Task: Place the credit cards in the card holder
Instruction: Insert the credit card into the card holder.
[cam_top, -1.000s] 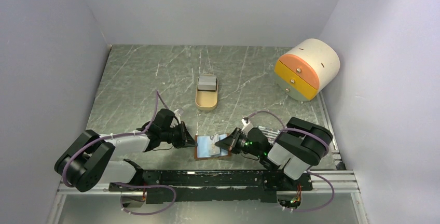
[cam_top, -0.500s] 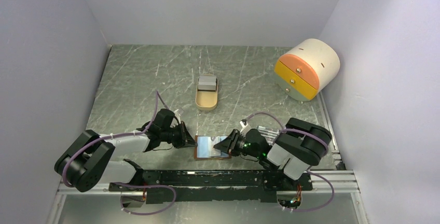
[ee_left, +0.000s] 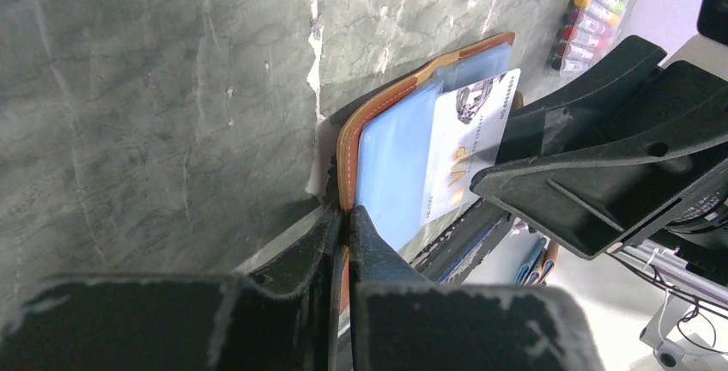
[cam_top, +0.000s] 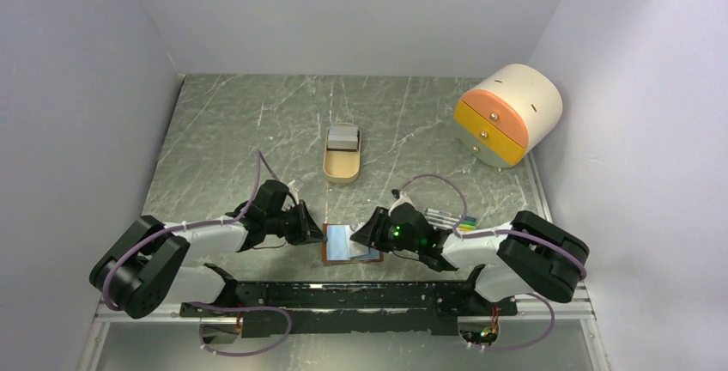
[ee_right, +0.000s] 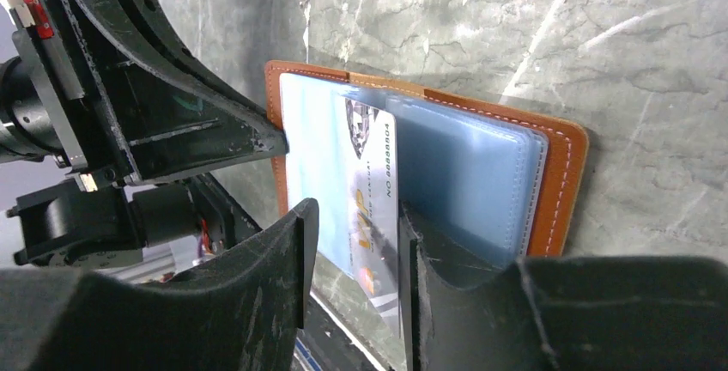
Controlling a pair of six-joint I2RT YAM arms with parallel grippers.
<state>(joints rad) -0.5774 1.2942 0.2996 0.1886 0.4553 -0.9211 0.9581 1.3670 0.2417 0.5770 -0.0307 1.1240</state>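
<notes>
Left gripper [ee_left: 345,219] pressed together on brown leather edge of card holder [ee_left: 360,130]. Right gripper [ee_right: 352,216] spread, white credit card [ee_right: 375,173] flanked by fingers, gap seen on one side. Card laid against blue plastic sleeves, one end stuck out toward right gripper. Holder opened on table [cam_top: 223,130], between arms

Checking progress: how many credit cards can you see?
1: a white VIP card partly inserted in the open card holder, inside the open right gripper. Others may be hidden.
</notes>
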